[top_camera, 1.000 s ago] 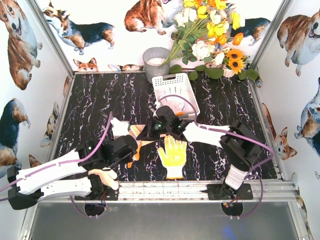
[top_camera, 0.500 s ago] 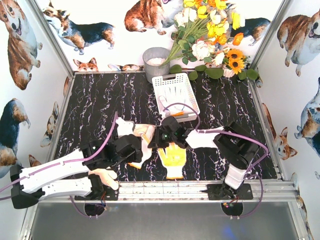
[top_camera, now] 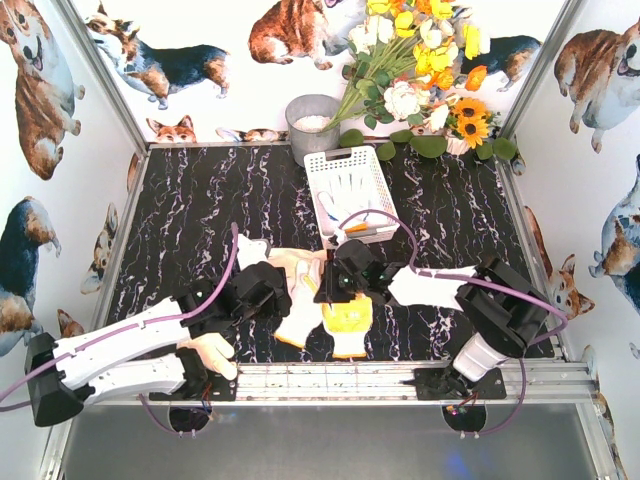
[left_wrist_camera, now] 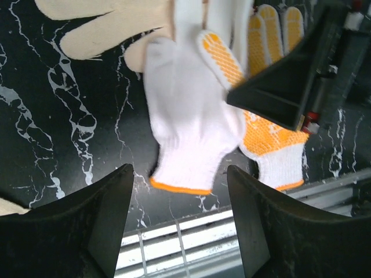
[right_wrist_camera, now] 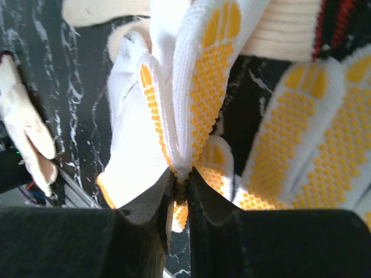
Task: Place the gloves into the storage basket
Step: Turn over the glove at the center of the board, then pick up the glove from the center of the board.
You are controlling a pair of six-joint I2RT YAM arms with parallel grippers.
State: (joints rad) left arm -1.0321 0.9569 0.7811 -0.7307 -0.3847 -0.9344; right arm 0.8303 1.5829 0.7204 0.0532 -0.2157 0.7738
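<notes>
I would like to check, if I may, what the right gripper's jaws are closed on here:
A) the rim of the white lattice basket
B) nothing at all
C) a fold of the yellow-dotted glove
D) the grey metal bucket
C: in the right wrist view, the right gripper has its jaws pinched together on a raised fold of the yellow-dotted glove.
</notes>
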